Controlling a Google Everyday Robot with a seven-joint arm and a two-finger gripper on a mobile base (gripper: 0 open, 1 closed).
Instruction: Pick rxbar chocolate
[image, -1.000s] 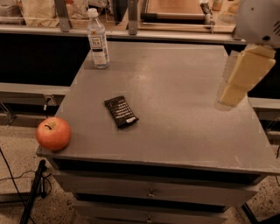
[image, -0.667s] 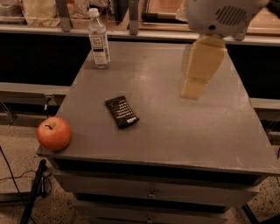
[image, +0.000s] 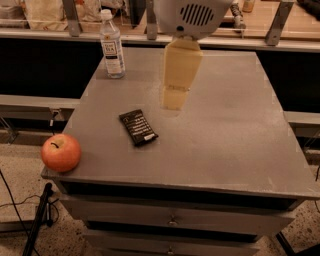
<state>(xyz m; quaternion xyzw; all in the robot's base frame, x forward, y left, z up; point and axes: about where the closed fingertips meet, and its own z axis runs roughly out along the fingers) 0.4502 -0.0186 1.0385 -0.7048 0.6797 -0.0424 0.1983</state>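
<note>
The rxbar chocolate (image: 138, 127), a small flat bar in a black wrapper with white text lines, lies on the grey table top (image: 225, 135) left of centre. My gripper (image: 173, 97) hangs down from the white arm head at the top of the view. It is above the table, just up and to the right of the bar, and does not touch it.
A clear water bottle (image: 112, 46) with a white cap stands at the table's back left corner. A red apple (image: 61, 152) sits at the front left corner, close to the edge. Drawers are under the table top. A rail runs along behind the table.
My arm has swung from the right side of the table leftward to the middle, and the gripper now hangs close to the bar. The bar, bottle and apple have not moved.
</note>
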